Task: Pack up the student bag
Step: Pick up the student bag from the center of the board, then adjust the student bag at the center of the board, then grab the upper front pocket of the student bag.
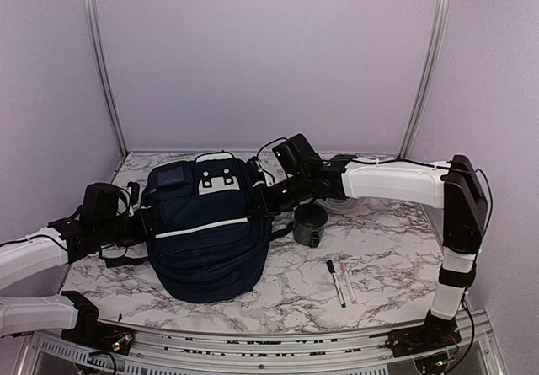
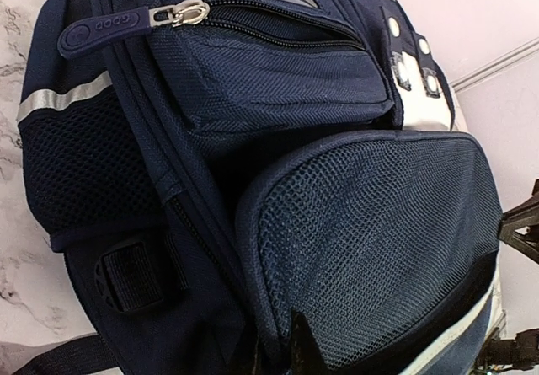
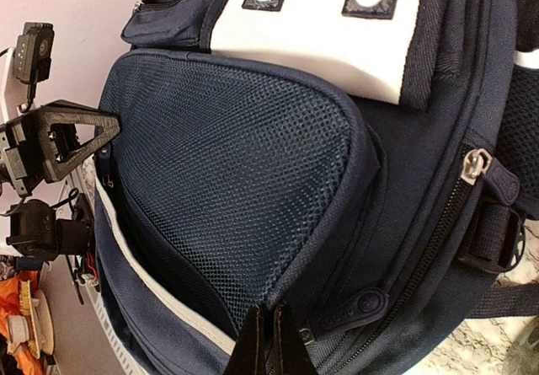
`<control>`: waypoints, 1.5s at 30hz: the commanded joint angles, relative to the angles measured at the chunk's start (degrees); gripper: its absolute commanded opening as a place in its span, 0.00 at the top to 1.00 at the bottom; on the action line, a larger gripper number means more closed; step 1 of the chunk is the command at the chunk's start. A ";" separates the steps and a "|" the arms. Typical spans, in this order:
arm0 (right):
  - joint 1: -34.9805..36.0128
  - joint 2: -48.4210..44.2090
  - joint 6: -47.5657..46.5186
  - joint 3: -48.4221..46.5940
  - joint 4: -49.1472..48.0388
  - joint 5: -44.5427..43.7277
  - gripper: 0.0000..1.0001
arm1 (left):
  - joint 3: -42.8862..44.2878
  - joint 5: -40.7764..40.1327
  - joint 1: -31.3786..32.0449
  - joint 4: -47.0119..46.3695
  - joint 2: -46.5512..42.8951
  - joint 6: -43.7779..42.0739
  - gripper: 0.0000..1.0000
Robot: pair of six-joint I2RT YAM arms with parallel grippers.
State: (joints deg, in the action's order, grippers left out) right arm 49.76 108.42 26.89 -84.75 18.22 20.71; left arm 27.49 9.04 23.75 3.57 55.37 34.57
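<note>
- Navy fabric backpack [image 1: 206, 232] lies flat on the marble table [image 1: 396, 249], left of centre, top end toward the back wall.
- Front face is up: a white stripe [image 1: 202, 227] runs across the middle, and a white patch [image 3: 337, 46] near the top carries dark tabs with pale dots.
- Front mesh pocket [image 2: 370, 240] in the same navy, edged with piping and bulging outward.
- Upper zip pocket is open; its metal zip pull [image 2: 189, 13] has a navy rubber tab [image 2: 97, 31].
- Grey reflective strip [image 2: 59, 97] on the side panel, with a black webbing loop below it.
- Black straps trail out from under both sides of the backpack.
- Left end effector [image 1: 141, 219] is against the backpack's left flank, jaws closed narrow, tip at the lower edge of the mesh pocket. Can't tell if fabric is caught.
- Right end effector [image 3: 269, 320] is at the backpack's upper right side, fingers pressed together on the pocket's piped seam. Can't tell if it pinches cloth.
- Dark grey mug [image 1: 310, 223] stands just right of the backpack.
- Two markers [image 1: 341, 282] lie side by side on the table, nearer the front edge, apart from the backpack.
</note>
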 commanded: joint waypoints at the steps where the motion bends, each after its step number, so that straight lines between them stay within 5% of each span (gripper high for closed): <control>1: -0.94 -1.32 -3.32 -5.67 0.21 3.19 1.00 | -2.28 10.42 1.85 -1.29 -7.56 2.45 1.00; 10: -2.12 -4.26 -11.44 -8.02 10.08 5.10 0.86 | -3.40 -2.44 1.92 13.77 -25.19 1.86 1.00; 17: -1.93 -5.99 -18.39 -6.85 9.41 6.78 0.75 | 0.23 -10.90 1.77 17.98 -22.57 -1.51 1.00; 25: 1.74 -6.57 -42.11 2.76 0.77 9.03 0.66 | 2.55 -15.20 1.57 13.38 -18.84 -3.48 1.00; 34: 5.70 -0.98 -44.39 4.44 -1.15 5.15 0.45 | 0.36 -15.63 1.57 12.54 -19.36 -2.63 1.00; 37: 6.82 -0.22 -44.43 5.31 -2.13 1.61 0.47 | 0.35 -15.10 1.58 12.10 -18.70 -2.52 1.00; 45: 6.87 1.85 -42.71 3.74 -1.92 -3.94 0.76 | 0.41 -13.50 1.57 12.08 -18.86 -2.49 1.00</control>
State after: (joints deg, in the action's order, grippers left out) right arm 56.51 108.55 -16.64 -79.24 18.44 21.89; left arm 27.00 -1.19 25.82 21.23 37.58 32.51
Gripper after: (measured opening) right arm 0.310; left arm 0.067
